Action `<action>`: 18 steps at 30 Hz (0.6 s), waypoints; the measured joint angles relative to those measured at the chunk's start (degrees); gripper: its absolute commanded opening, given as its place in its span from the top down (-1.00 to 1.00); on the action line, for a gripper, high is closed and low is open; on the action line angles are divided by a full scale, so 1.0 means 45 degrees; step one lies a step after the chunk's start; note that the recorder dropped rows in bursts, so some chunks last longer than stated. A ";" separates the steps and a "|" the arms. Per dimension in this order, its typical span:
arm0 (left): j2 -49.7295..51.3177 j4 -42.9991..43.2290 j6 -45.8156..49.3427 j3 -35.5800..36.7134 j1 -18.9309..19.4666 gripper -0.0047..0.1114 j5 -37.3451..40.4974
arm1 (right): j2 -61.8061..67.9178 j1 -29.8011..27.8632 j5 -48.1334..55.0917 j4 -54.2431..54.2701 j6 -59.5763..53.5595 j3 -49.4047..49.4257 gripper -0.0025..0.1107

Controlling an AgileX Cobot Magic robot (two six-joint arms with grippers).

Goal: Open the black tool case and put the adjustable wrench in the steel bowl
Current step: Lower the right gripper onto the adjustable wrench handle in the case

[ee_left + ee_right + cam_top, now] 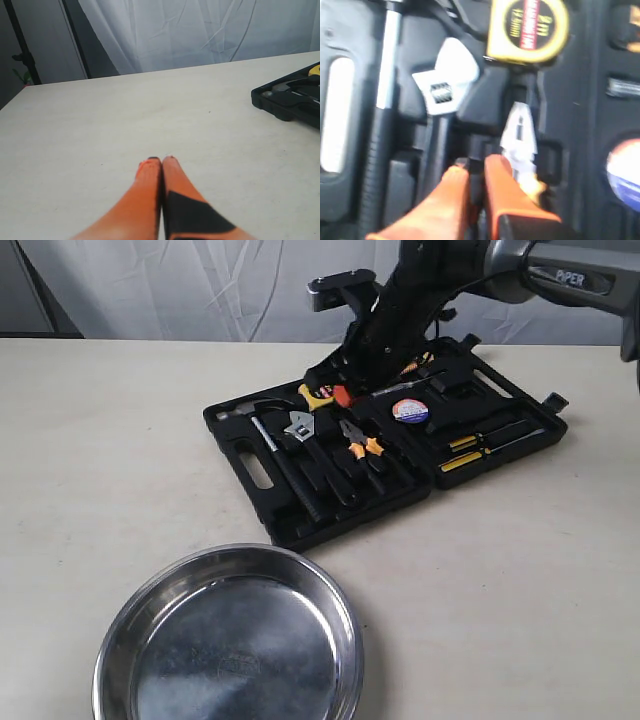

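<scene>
The black tool case [232, 440] lies open on the table. The adjustable wrench [305, 435] rests in its slot in the left half, silver head toward the back. My right gripper [338, 390] hangs low over the back of that half. In the right wrist view its orange fingers [455, 182] stand almost together with nothing between them, just beside the wrench [447, 75] handle and the pliers. The steel bowl [235, 660] sits empty at the front left. My left gripper [161, 159] is shut over bare table, far from the case [290, 102].
In the case lie a hammer [262, 430], orange-handled pliers [362, 448], a yellow tape measure [315, 395], a tape roll [409, 411] and screwdrivers [480, 445]. The tape measure [527, 30] and pliers [519, 135] are close to my right fingers.
</scene>
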 measured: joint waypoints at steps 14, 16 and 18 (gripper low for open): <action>0.0000 0.0000 0.0000 0.0000 0.0000 0.91 0.0000 | 0.1162 0.0687 -0.0655 0.0028 0.0378 0.0000 0.10; 0.0000 0.0000 0.0000 0.0000 0.0000 0.91 0.0000 | 0.1220 0.0734 -0.0828 -0.0005 0.0417 0.0000 0.10; 0.0000 0.0000 0.0000 0.0000 0.0000 0.91 0.0000 | 0.1271 0.0826 -0.1070 -0.0058 0.0508 0.0000 0.10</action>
